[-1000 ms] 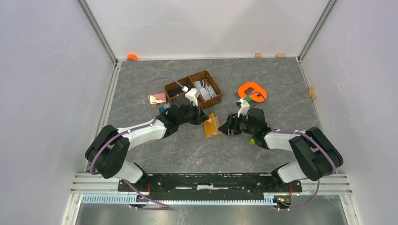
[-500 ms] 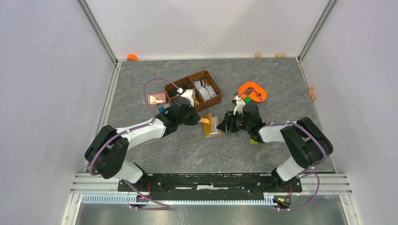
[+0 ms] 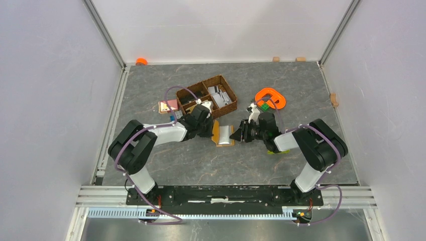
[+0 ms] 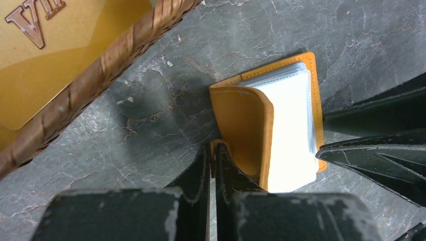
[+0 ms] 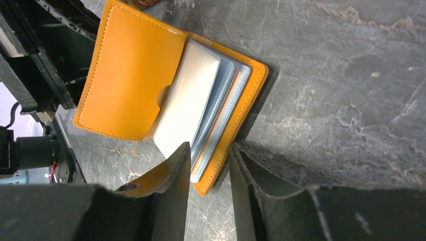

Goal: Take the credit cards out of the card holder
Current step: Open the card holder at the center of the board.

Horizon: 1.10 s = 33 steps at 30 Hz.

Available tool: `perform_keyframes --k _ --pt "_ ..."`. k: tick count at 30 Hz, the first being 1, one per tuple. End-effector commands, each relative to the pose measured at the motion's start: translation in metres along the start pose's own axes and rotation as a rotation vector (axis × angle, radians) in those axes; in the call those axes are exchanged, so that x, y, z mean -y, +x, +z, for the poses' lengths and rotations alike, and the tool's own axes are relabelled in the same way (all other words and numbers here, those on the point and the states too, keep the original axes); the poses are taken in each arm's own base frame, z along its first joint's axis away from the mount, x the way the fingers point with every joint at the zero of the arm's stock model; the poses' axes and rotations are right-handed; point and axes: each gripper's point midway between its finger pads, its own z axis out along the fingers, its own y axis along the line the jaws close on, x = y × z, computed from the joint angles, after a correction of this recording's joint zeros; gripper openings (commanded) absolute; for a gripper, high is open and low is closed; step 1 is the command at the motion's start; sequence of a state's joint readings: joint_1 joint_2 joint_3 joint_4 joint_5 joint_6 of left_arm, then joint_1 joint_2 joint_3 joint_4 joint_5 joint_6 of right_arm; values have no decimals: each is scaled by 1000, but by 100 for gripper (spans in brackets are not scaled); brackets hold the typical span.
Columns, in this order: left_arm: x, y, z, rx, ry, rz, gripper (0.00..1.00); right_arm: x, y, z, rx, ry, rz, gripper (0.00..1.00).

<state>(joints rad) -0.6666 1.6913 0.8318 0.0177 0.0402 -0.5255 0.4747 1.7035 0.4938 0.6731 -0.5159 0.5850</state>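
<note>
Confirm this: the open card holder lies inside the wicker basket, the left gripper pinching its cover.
Not inside: the left wrist view shows the open card holder on the table beside the wicker basket, the left gripper pinching its cover.

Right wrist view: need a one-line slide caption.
Right gripper closes around the edge of the opened card holder on the table, its clear sleeves fanned out.

Light: bright, even and white, falling from above; no hard glare in the top view.
Shadows: soft dark band on the table [image 5: 326, 75] at 4 o'clock of the card holder [image 5: 130, 75]; dim patch at its 9 o'clock in the left wrist view.
Sheen: clear sleeves [image 4: 294, 125] wash out near white.
Focus: left gripper [image 4: 212, 150] body at 6 o'clock is soft.
Distortion: walls [image 3: 45, 100] lean outward at the top view's edges.
</note>
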Motion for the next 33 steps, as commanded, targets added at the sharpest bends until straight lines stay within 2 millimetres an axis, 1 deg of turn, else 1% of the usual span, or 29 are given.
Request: perform_keyframes --k 1,5,9,12,13,17,21,27,33 --pt "13 16 7 -79 69 -3 2 -17 5 -2 -8 -80 22 36" --pt "26 14 7 -67 100 18 2 -21 -3 -9 25 -75 -10 25" --pt "41 12 4 -52 135 45 2 -22 -13 -17 70 -40 -51 11" --pt "44 7 1 -25 144 46 2 -14 -18 -23 95 23 -72 1" --pt "44 5 0 -15 140 46 2 -13 -20 -25 103 34 -76 0" --pt "36 -2 -6 23 94 33 2 -4 -28 -39 166 96 -69 0" --pt "28 -9 -12 60 54 16 2 7 -30 -46 174 150 -55 0" --pt "-8 -19 -25 110 -149 -8 2 11 -31 -50 173 173 -61 0" --pt "-28 -28 -35 158 -267 -36 2 10 -39 -58 202 194 -85 0"
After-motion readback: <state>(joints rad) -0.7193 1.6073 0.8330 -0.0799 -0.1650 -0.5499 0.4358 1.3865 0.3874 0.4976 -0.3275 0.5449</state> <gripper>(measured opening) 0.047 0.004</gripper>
